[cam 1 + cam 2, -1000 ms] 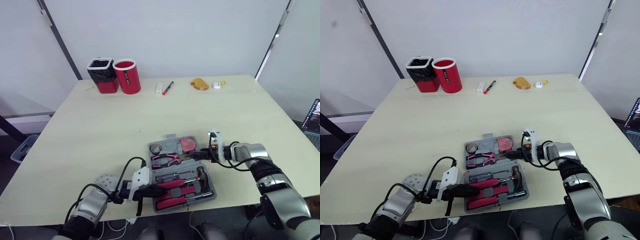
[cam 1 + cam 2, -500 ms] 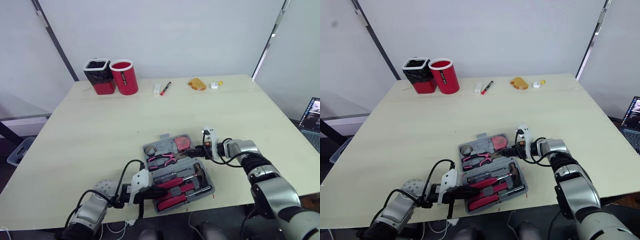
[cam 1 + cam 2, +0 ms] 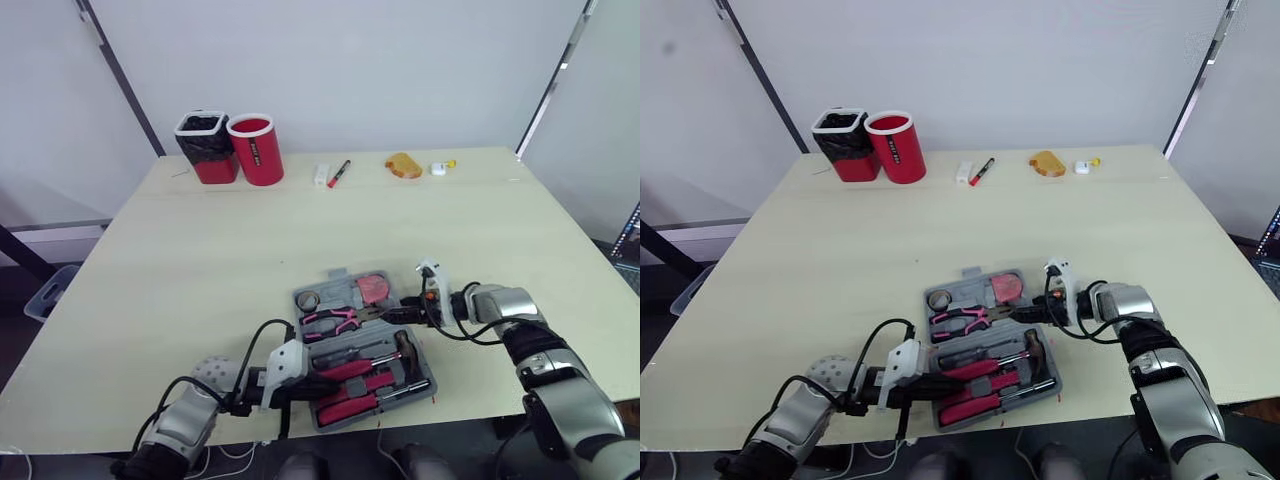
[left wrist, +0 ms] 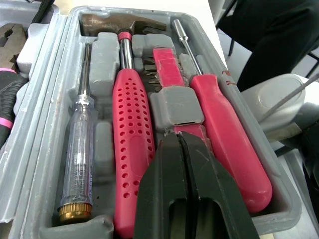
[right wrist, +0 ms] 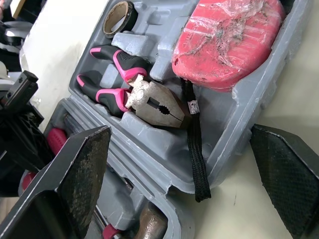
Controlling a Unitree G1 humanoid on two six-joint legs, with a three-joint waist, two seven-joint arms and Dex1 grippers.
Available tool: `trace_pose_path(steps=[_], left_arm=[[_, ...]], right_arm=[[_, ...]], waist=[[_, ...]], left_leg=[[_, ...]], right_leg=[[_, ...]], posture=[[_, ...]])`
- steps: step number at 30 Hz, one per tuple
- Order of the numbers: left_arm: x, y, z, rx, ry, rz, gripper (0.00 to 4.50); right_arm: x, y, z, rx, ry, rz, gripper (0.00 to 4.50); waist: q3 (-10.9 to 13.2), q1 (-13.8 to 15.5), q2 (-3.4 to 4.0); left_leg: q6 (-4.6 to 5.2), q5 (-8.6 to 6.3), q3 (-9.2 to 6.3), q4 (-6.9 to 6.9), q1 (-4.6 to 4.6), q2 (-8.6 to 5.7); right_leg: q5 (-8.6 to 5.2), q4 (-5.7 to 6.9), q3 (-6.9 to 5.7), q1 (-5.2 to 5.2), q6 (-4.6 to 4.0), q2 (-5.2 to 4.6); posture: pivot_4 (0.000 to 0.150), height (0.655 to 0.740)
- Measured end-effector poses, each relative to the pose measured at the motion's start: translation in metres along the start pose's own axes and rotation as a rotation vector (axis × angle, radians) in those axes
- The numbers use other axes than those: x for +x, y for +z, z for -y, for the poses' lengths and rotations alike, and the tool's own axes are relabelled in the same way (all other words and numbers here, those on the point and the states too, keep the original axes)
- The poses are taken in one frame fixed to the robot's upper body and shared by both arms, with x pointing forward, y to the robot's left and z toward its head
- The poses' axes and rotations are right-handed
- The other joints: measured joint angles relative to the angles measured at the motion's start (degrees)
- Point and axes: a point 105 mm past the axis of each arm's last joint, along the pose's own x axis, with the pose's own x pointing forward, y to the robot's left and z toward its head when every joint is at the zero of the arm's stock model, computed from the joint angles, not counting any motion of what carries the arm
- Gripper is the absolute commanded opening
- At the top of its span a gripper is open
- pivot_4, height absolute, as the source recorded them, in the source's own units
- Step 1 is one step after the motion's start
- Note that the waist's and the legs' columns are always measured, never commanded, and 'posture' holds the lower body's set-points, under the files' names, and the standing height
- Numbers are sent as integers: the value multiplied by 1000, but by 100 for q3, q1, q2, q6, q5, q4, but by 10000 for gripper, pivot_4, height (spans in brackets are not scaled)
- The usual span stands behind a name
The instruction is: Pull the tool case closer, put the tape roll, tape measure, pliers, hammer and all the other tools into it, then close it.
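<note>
The grey tool case point(image 3: 427, 365) lies open near the table's front edge. Its far half holds the tape roll point(image 3: 309, 299), the red tape measure point(image 5: 224, 40) and the pink-handled pliers point(image 3: 335, 320). Its near half holds the hammer point(image 4: 130, 114), a clear screwdriver point(image 4: 79, 149) and a pink screwdriver point(image 4: 227, 134). My left gripper point(image 4: 179, 139) is shut, its tips low over the pink bit holder in the near half. My right gripper point(image 3: 392, 314) is open at the case's right side, beside the tape measure's black strap point(image 5: 193, 149), holding nothing.
A black bin point(image 3: 205, 148) and a red cup point(image 3: 255, 150) stand at the table's far left. A marker point(image 3: 337, 174), a white block point(image 3: 320, 175), an orange object point(image 3: 403, 166) and a small white item point(image 3: 438, 169) lie along the far edge. Bare tabletop surrounds the case.
The head views have barely shifted. Case, tools and both grippers keep the same places relative to each other.
</note>
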Motion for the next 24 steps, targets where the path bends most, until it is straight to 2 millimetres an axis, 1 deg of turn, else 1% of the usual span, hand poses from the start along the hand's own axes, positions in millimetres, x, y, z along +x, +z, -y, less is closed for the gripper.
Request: trace_pose_path(steps=[6,13,24], left_arm=[[1,1,2,21,-13,-17,211],[0,2,3,35,-17,-35,211],[-1,2,5,43,-21,-50,211]], right_arm=[[2,1,0,7,8,35,45000],[-1,-2,-2,-22,34,70,45000],[-5,7,-10,-53,84,150,45000]], waist=[[1,-11,0],[3,-7,2],[5,-7,4]], left_leg=[[0,0,4,1,2,-1],[0,0,6,-1,-3,-2],[1,0,7,-2,-1,-2]], right_leg=[[0,1,3,0,1,7],[5,-6,3,-2,14,18],[5,-7,3,-1,13,26]], posture=[[1500,7400],[1500,7400],[1500,7400]])
